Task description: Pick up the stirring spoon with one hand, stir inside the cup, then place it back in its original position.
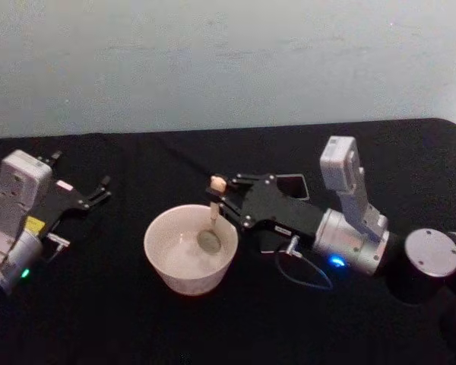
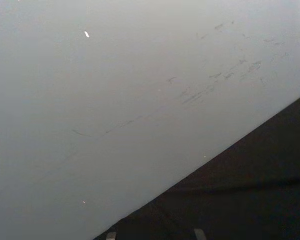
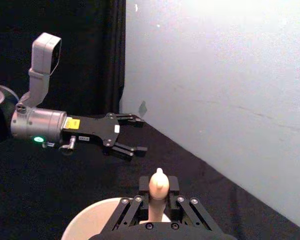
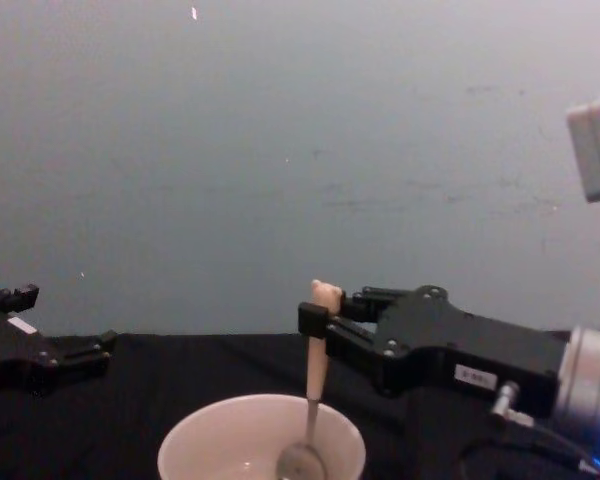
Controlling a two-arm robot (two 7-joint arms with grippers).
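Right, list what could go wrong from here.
The right tool pinches the stirring spoon near the top of its handle, so it could pivot or slip mid-stir. A wide stroke might shove the cup. The holder sits behind that tool; the return could clip it. The left tool idles, open, far left.

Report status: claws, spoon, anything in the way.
Right claw shut on stirring spoon handle, spoon upright, bowl down inside cup. Left claw open, idle at far left. Nothing blocking the cup.
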